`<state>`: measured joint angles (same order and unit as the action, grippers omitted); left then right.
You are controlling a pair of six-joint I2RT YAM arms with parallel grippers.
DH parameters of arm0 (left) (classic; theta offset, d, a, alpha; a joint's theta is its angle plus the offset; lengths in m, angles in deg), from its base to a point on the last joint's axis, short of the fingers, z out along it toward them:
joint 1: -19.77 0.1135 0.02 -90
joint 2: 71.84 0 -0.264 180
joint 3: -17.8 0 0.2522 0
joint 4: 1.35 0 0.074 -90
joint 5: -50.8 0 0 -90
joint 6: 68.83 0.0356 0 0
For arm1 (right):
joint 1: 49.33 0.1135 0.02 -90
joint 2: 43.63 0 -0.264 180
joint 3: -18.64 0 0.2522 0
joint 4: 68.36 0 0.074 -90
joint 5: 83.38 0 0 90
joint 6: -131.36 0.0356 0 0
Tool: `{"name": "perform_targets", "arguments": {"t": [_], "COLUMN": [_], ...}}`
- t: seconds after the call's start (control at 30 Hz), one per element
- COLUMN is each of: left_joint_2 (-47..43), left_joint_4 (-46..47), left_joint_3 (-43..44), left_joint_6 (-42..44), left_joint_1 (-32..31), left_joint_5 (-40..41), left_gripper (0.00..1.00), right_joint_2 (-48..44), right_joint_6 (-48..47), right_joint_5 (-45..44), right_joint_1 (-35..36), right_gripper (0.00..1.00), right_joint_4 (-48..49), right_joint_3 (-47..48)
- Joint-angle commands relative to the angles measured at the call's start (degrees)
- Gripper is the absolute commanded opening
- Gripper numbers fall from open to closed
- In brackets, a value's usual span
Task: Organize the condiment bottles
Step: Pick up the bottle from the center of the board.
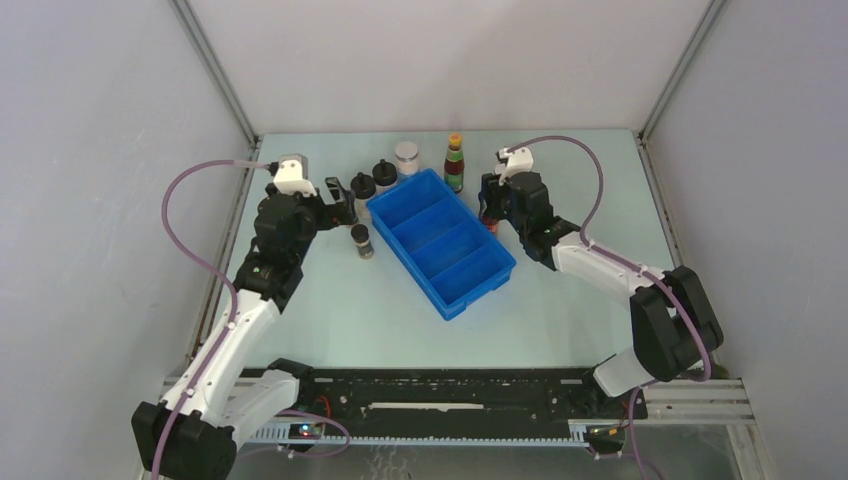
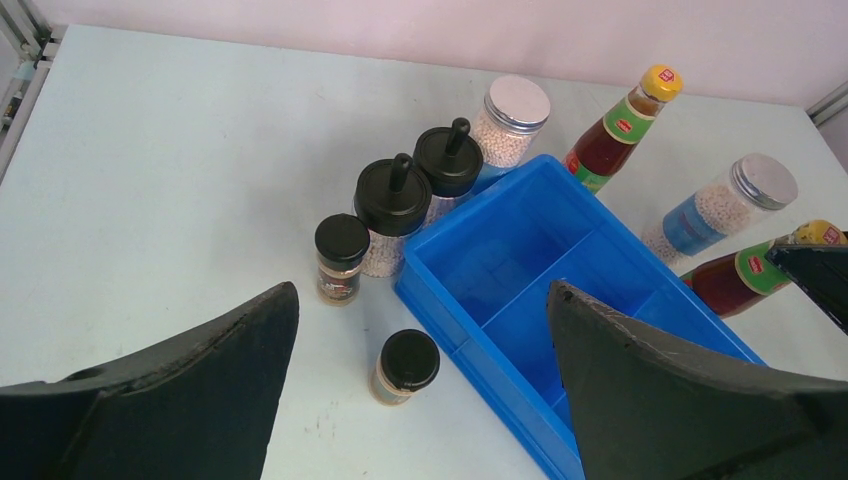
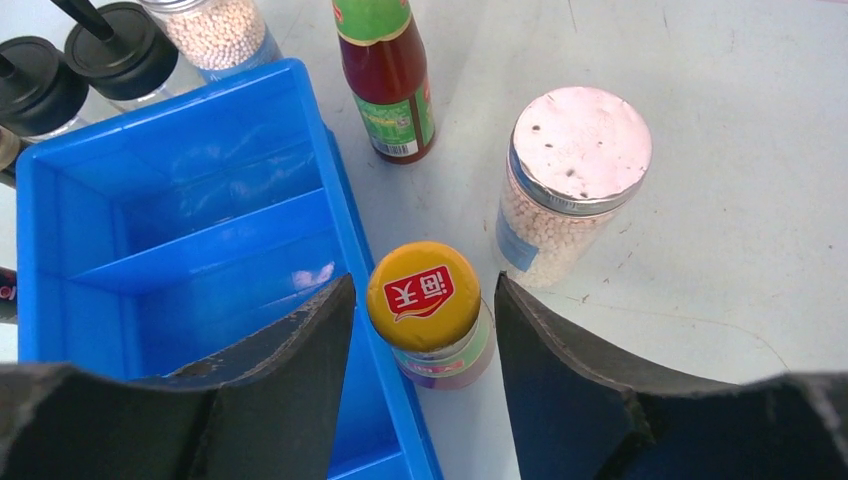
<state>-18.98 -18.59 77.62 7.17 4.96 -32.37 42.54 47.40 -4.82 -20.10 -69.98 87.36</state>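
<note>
Black right gripper (image 3: 420,330) spread around yellow-capped sauce bottle (image 3: 424,296), untouched; left gripper (image 2: 420,330) spread left of blue tray (image 2: 520,290)

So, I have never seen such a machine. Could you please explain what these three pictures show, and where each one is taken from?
These are two robot arms fixed at the near edge of a table. One picture looks down from above; the other two come from a camera on each wrist, so the dark shapes are that arm's own fingers. On the table lie a blue tray, empty, and small bottles beside it. The right gripper is open around a yellow-capped sauce bottle, not yet squeezing it. The left gripper is open and holds nothing; a black-lidded spice jar stands below it.
</note>
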Motion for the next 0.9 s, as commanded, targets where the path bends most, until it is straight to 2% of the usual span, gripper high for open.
{"name": "perform_targets", "arguments": {"t": [0.0,0.67,0.87], "left_joint_2": [0.15,-0.85,-1.01], "left_joint_4": [2.63,2.59,2.63], "left_joint_3": [-1.24,-1.90,-1.86], "left_joint_6": [0.90,0.82,0.73], "left_joint_1": [0.31,0.31,0.31], "left_joint_5": [-0.85,-0.58,-0.57], "left_gripper": [0.98,0.98,0.97], "right_joint_2": [0.73,1.29,0.50], "right_joint_6": [-0.91,-2.14,-3.02], "right_joint_5": [0.05,-0.43,-1.59], "right_joint_1": [-0.40,-0.34,0.31], "right_gripper": [0.60,0.11,0.06], "right_joint_4": [0.70,0.09,-0.51], "right_joint_3": [2.47,3.57,3.53]}}
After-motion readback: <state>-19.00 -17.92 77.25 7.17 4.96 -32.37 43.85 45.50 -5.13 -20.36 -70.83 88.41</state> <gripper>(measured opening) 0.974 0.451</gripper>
